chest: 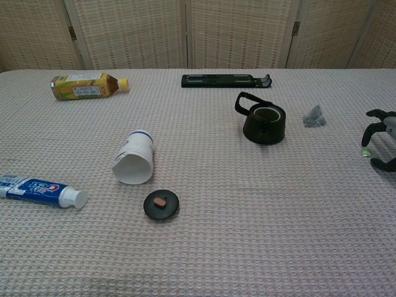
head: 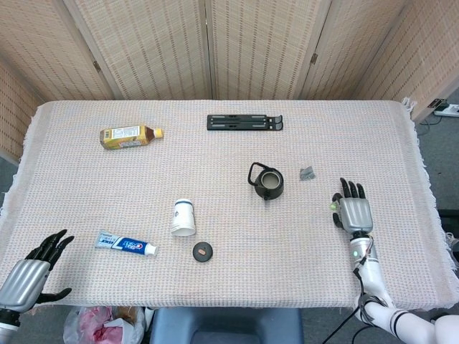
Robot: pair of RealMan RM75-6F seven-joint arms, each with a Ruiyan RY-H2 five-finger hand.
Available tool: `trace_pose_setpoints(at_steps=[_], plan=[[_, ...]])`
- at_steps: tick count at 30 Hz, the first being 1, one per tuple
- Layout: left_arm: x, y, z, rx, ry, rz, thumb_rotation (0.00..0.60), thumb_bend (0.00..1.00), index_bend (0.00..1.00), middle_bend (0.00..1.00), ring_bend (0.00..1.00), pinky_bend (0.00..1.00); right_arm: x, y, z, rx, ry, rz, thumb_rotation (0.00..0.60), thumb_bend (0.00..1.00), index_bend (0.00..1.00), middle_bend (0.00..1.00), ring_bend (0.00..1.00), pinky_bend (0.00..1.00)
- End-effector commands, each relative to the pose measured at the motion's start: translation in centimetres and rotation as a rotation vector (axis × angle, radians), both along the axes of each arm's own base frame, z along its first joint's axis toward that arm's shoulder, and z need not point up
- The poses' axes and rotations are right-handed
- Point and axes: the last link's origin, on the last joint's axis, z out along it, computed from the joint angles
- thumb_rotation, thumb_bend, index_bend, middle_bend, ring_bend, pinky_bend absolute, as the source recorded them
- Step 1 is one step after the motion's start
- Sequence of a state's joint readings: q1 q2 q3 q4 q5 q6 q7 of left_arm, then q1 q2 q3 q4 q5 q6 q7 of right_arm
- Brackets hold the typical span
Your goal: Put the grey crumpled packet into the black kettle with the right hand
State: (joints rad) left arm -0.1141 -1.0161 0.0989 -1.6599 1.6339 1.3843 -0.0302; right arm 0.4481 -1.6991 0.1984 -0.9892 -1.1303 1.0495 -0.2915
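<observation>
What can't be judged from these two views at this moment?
- Right robot hand: cut off by the chest view's right edge.
- Left robot hand: absent from the chest view.
- Small green bit by the right hand: too small to identify.
- Kettle interior: too dark.

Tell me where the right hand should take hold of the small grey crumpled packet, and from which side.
Probably pinch the raised crumpled peak of the small grey crumpled packet from above. It lies low on the woven tablecloth, so little side is offered. The right hand, open, sits nearer the robot; the black kettle stands apart, leaving the robot's side free.
</observation>
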Motion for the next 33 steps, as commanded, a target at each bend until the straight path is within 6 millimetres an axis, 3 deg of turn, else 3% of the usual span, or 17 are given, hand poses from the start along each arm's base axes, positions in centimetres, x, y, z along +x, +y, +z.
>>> trace_pose_setpoints(at_steps=[1,17,33], plan=[[0.00,0.00,-0.01,0.000,0.000,0.000,0.600,0.07,0.00,0.00,0.03,0.26,-0.03,-0.01,-0.03,0.001,0.002,-0.001,0.600,0.33,0.41,0.00,0.00,0.00],[-0.06,0.01,-0.04,0.000,0.007,0.003,0.600,0.07,0.00,0.00,0.03,0.26,0.15,-0.59,-0.52,0.005,-0.006,-0.005,0.600,0.34,0.42,0.00,0.00,0.00],[-0.08,0.00,-0.01,-0.001,0.007,0.004,0.600,0.07,0.00,0.00,0.03,0.26,0.25,-0.77,-0.81,-0.003,-0.009,0.003,0.600,0.37,0.52,0.01,0.00,0.00]])
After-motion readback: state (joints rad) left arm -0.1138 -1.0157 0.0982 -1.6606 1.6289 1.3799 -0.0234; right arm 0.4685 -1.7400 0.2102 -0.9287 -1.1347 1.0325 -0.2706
